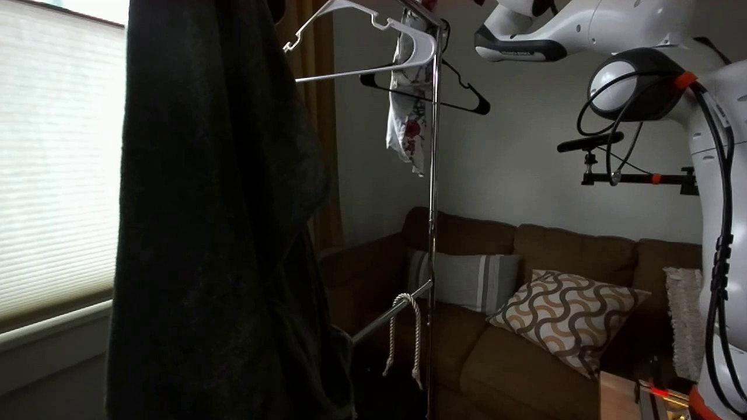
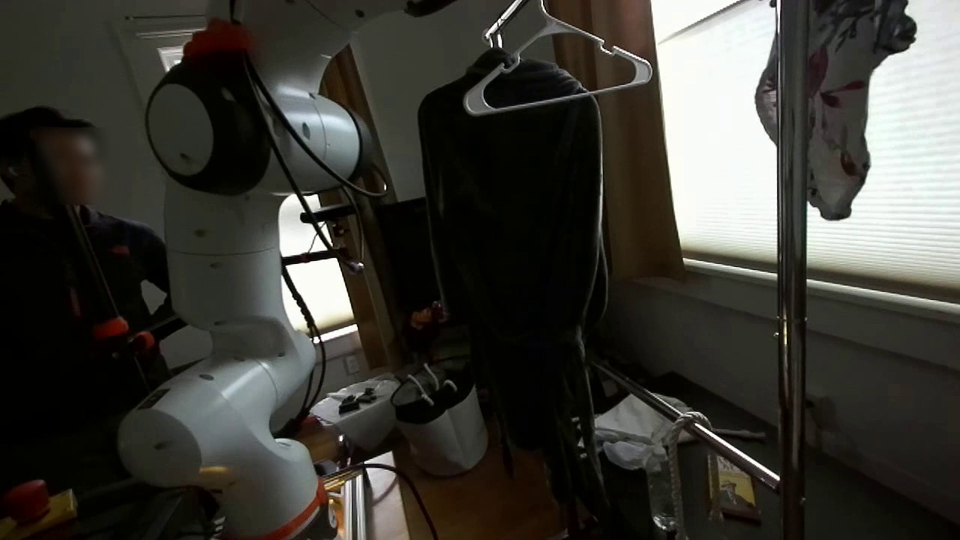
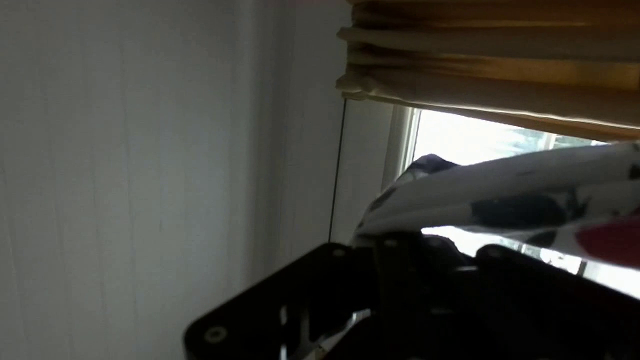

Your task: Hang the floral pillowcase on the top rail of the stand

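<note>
The floral pillowcase (image 1: 402,119) is white with dark and red flowers. It hangs bunched and narrow beside the upper end of the stand's chrome post (image 1: 433,233); it also shows in an exterior view (image 2: 844,120) behind the post. I cannot tell whether it lies over the top rail (image 1: 421,10) or only hangs beside it. In the wrist view my gripper (image 3: 407,245) is dark and its fingers are close together, shut on the pillowcase cloth (image 3: 500,200), which stretches away to the right. The gripper is out of view in both exterior views.
A white hanger (image 1: 420,44), a black hanger (image 1: 467,108) and a long dark garment (image 1: 216,204) hang on the stand. A rope (image 1: 417,338) hangs over the lower rail (image 1: 379,321). A sofa (image 1: 525,350), window blind (image 2: 885,247) and curtain (image 3: 500,70) are near. A person (image 2: 67,262) stands behind the arm.
</note>
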{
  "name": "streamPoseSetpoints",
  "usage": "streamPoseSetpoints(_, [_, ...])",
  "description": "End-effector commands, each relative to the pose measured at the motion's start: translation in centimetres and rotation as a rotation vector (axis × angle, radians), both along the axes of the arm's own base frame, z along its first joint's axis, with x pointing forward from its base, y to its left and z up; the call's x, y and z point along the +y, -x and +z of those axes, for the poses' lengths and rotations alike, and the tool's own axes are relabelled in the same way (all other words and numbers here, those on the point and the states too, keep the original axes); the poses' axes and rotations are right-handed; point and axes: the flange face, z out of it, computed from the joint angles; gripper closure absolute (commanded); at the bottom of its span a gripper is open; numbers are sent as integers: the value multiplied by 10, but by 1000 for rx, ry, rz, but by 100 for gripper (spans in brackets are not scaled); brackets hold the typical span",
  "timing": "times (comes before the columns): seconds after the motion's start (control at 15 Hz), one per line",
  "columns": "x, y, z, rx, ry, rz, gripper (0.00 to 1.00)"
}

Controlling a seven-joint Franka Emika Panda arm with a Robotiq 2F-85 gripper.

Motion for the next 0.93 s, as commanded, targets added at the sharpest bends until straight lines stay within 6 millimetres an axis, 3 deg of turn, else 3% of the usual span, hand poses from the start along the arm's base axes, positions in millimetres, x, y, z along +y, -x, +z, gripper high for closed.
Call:
streamPoseSetpoints(0.0, [7, 35, 14, -26, 92, 32, 99])
streamPoseSetpoints(0.33, [22, 58, 20, -60, 142, 100, 99])
streamPoseSetpoints(0.73, [19, 48, 18, -65, 136, 86, 99])
streamPoseSetpoints(0.87, [42, 32, 12, -77, 147, 160, 99])
